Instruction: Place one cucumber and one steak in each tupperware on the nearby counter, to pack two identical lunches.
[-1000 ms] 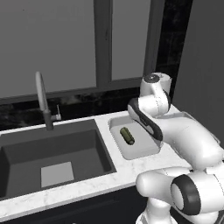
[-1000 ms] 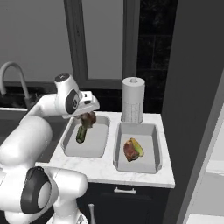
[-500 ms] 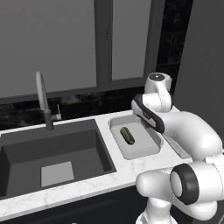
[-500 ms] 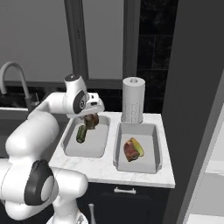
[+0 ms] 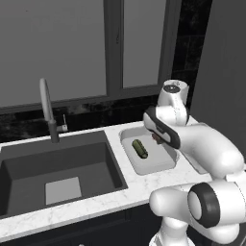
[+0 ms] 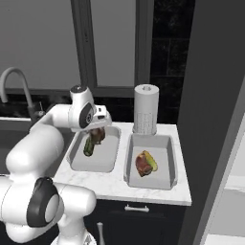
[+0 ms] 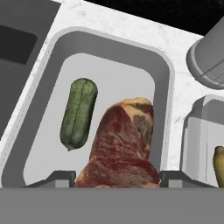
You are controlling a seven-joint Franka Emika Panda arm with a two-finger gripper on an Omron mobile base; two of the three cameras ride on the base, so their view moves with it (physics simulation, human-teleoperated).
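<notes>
- Gripper [image 7: 117, 177]: we find its jaws clamped on a steak [image 7: 122, 144], one finger tip at each side of the meat, hanging above the left tupperware [image 6: 76, 154]
- Left tupperware, contents: one dark green cucumber [image 7: 78, 112] lying lengthwise toward the sink side; the floor beside it is bare, and we judge that to be where the held steak belongs
- Right tupperware [image 6: 165, 174]: already holds a second steak [image 6: 142, 163] with a yellowish-green cucumber [image 6: 152, 161] touching it; we count this lunch as packed
- Risk, overlap: released from here, the slab could land partly on the dark cucumber, since the two sit close in the hand view
- Risk, rim: the meat is irregular and wide; dropped off-centre it could catch the sloped wall and rest tilted or spill onto the marble counter [image 6: 143, 191]
- Risk, height: we cannot tell how far above the container floor the steak hangs, so a bounce is possible
- Surroundings: paper towel roll [image 6: 145, 109] upright just behind the right container; dark sink basin [image 5: 57, 168] and faucet [image 5: 48, 109] to the left; window behind
- Obstructions: we see nothing between steak and container
</notes>
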